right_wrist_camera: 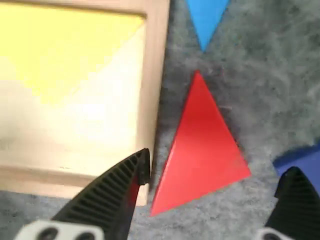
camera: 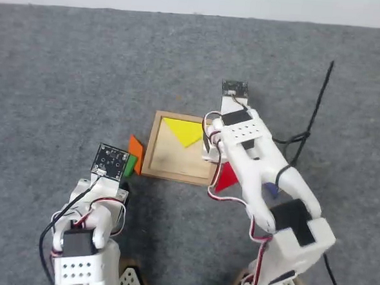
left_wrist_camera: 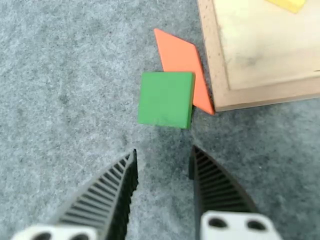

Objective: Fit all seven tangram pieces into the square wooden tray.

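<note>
My right gripper [right_wrist_camera: 218,169] stands spread wide over the red triangle [right_wrist_camera: 202,145], flat on the grey mat [right_wrist_camera: 280,90] just right of the tray [right_wrist_camera: 156,75]; I judge it light, rigid, best pinched across its thin edges

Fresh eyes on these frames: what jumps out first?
The square wooden tray is mostly bare, with a large yellow triangle in its far part. The right gripper hangs open over a red triangle lying just outside the tray's rim. On the tray's other side, the left gripper is open short of a green square that overlaps an orange parallelogram by the tray's corner.
</note>
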